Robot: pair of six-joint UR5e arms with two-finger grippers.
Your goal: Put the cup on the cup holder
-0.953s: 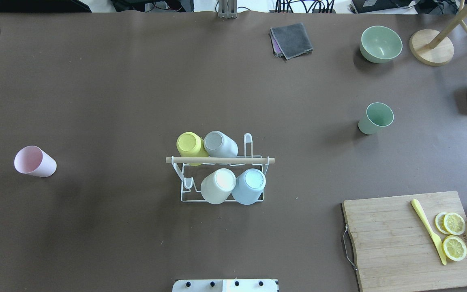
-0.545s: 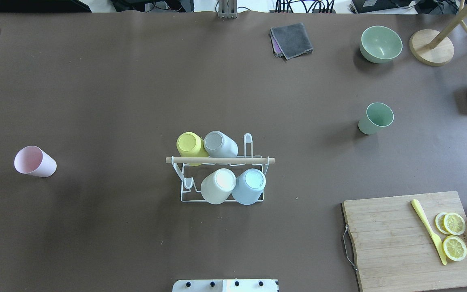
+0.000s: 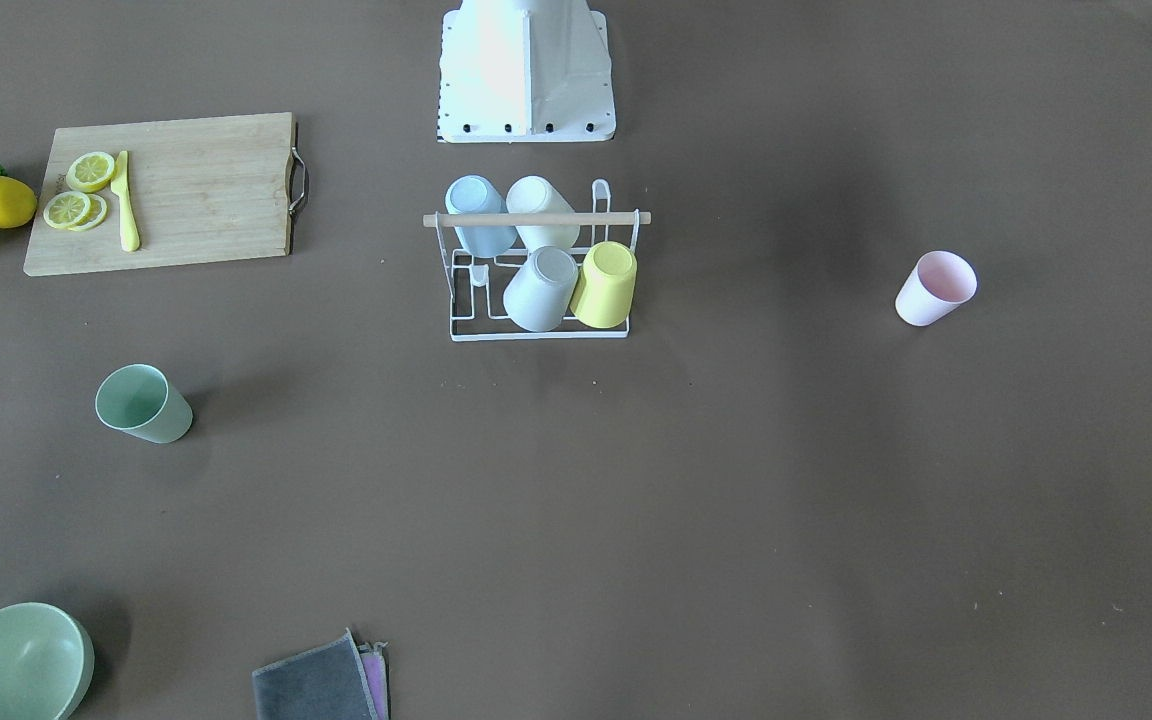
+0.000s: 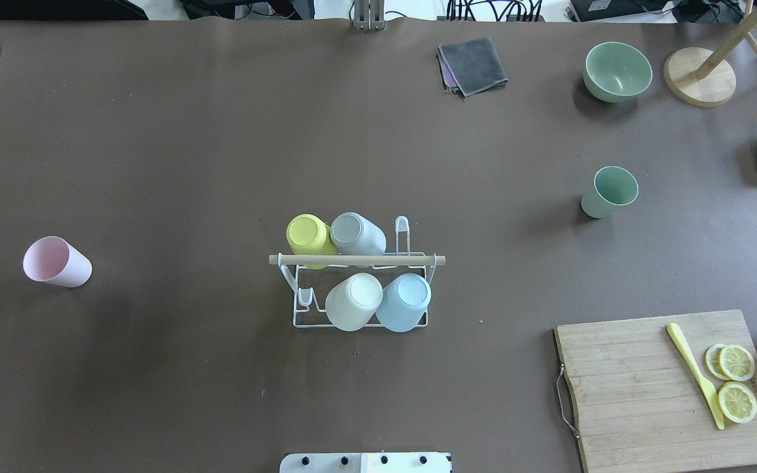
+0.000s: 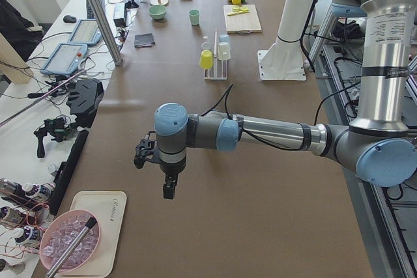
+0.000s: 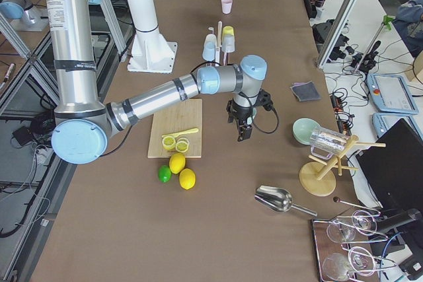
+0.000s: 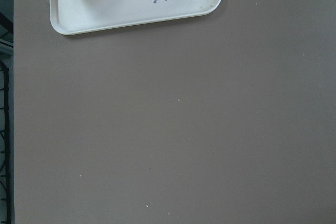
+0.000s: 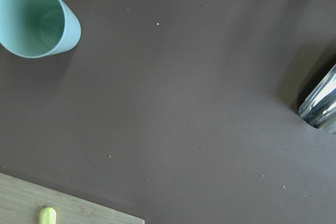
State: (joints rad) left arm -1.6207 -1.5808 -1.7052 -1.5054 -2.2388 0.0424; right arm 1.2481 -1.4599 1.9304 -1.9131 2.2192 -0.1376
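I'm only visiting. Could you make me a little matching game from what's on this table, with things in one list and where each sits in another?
Things:
1. pink cup
2. green cup
3. yellow cup
4. yellow knife

Places:
A. lying on the wooden cutting board
B. upside down on the cup holder
C. mouth up on the table, robot's left side
D. mouth up on the table, robot's right side

Pairs: 1-C, 2-D, 3-B, 4-A

Left tool (image 5: 168, 191) hangs pointing straight down; right tool (image 6: 243, 133) does likewise.
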